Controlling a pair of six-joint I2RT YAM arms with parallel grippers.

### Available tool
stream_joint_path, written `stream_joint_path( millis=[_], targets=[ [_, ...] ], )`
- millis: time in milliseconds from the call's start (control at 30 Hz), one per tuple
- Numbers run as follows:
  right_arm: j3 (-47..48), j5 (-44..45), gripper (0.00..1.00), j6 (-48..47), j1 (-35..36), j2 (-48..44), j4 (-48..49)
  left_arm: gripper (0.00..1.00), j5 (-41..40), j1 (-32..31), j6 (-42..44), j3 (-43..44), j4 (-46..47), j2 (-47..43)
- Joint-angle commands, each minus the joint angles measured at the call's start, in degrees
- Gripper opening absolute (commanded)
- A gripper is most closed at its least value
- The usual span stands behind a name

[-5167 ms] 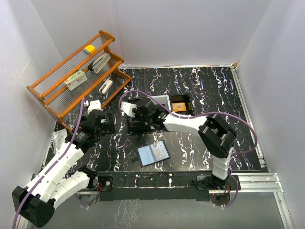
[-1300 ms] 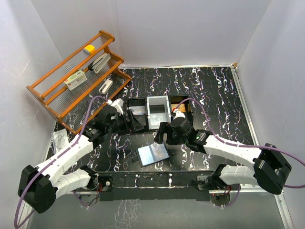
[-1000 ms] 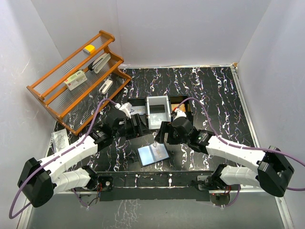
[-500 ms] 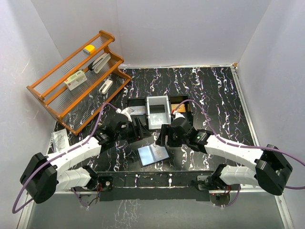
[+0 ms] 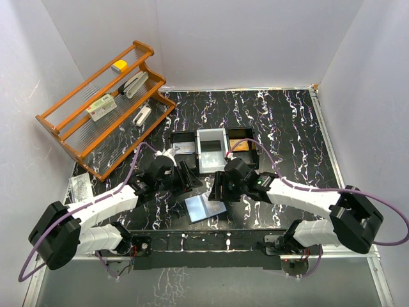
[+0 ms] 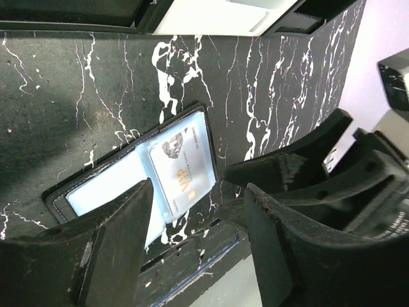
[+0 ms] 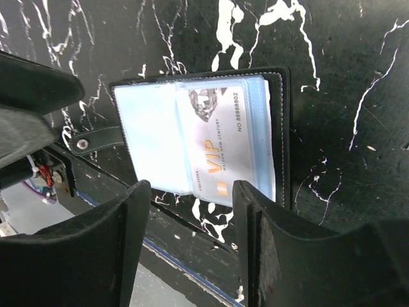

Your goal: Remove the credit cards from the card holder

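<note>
The card holder (image 5: 205,206) lies open on the table near the front edge, with its light blue inside facing up. A pale credit card (image 7: 220,146) printed "VIP" sits in its right clear pocket (image 6: 184,167). The left pocket (image 7: 147,134) looks plain blue. My left gripper (image 5: 191,178) hangs open just behind the holder's left half (image 6: 198,198). My right gripper (image 5: 217,187) hangs open over its right half (image 7: 190,188). Nothing is between either pair of fingers. In both wrist views the fingertips frame the holder's near edge without touching it.
A black three-compartment tray (image 5: 174,136) stands just behind the grippers, with a light flat rectangle (image 5: 211,150) in its middle compartment. A wooden rack (image 5: 102,105) with small items stands at the back left. The table's front edge (image 7: 185,256) runs right below the holder.
The right arm has come in from the tray and the left arm from the left toward the card holder and lowered over it. The left jaws have narrowed but stay open, and the right jaws have widened. The holder has not moved.
</note>
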Motion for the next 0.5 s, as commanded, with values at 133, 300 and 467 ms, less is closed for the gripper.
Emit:
stream_joint_path(
  millis=[133,300,467],
  targets=[
    [3.1,-0.9,0.5,-0.7,-0.3,4.2,-0.4,0.54,1.5,-1.8,-3.7,-0.9,0.2,0.9],
    [4.1,-1.6,0.41,-4.0,-0.3,6.6,-0.7,0.52,0.5,-3.7,-4.9,0.3,-3.0,2.3],
    [4.8,0.9,0.4,-5.3,-0.3,8.1,-1.8,0.51,1.8,-4.5,-5.4,0.8,-0.8,5.3]
  ],
)
